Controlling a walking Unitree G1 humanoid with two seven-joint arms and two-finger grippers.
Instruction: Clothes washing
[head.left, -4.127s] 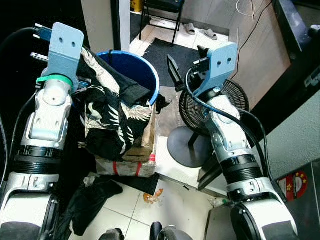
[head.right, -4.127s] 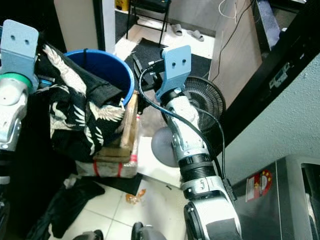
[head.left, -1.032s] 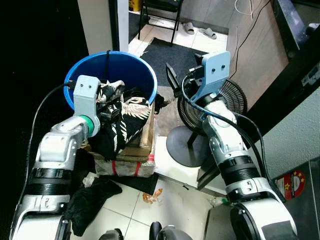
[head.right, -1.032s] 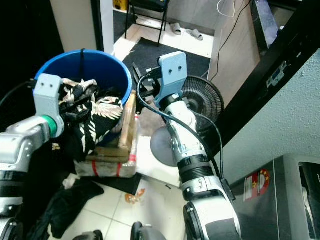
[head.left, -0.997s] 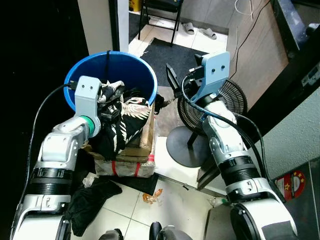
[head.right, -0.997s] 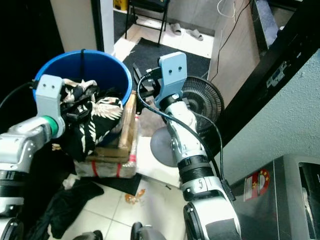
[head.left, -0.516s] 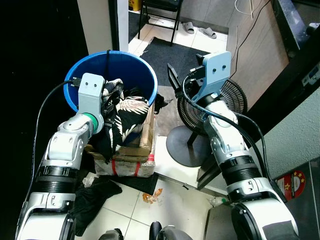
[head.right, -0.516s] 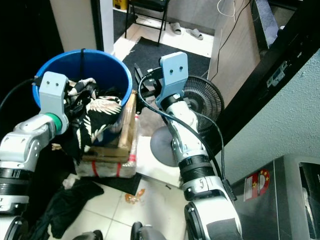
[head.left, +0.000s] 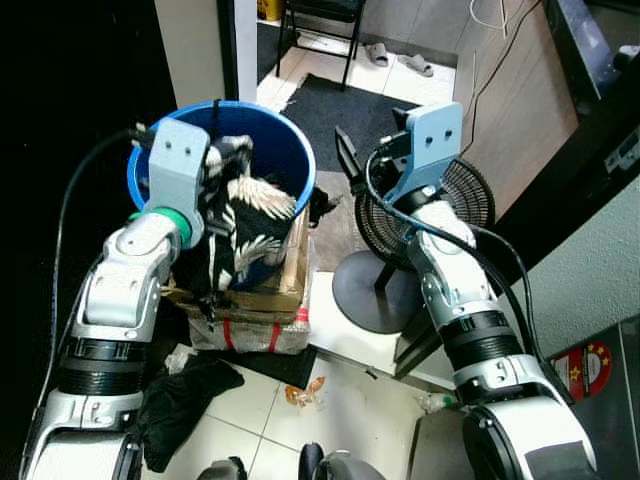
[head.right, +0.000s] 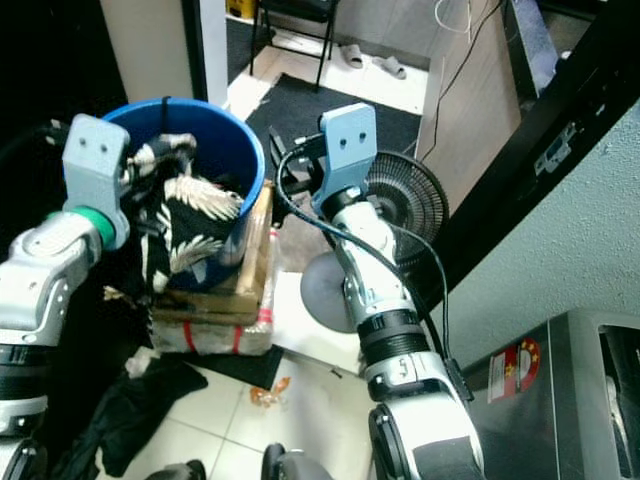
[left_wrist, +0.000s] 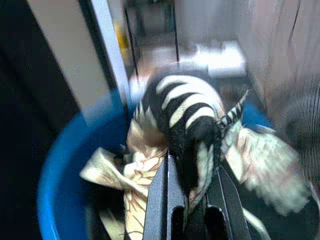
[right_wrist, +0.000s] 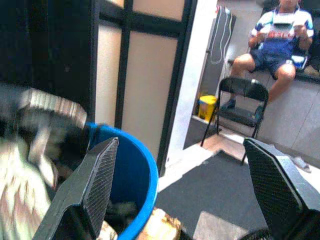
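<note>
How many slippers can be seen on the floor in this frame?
2. One slipper and the other slipper lie side by side on the pale floor beyond the dark mat, near the folding chair. Others may be hidden.

A black pedestal fan (head.left: 400, 225) is seen beside a taped cardboard box (head.left: 262, 318). A folding chair (head.left: 322, 22) and slippers (head.left: 398, 58) are noted beyond a dark mat (head.left: 345, 110). A seated person (right_wrist: 278, 37) is observed.

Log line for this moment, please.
left gripper: shut on patterned shirt, over blue bucket | right gripper: open, idle beside fan
</note>
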